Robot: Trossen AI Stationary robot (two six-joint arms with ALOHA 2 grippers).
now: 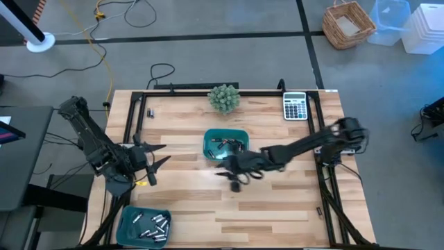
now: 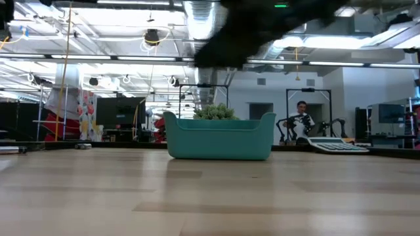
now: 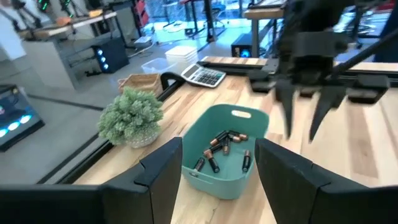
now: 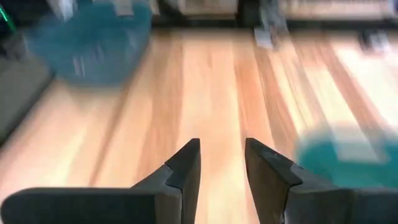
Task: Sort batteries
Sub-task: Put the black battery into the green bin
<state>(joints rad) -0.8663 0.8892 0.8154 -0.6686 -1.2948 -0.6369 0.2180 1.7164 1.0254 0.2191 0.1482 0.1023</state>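
beside teal tray (image 1: 208,142), right gripper (image 1: 234,179), seemingly empty

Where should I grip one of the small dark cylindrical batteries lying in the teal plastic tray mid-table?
Probably from straight above, closing across the middle of the barrel. The small dark batteries lie flat and loosely piled inside the teal plastic tray, whose raised walls block a sideways approach. Pick one lying apart from the pile, fingers either side of its long axis. The right gripper hangs just beside the tray.
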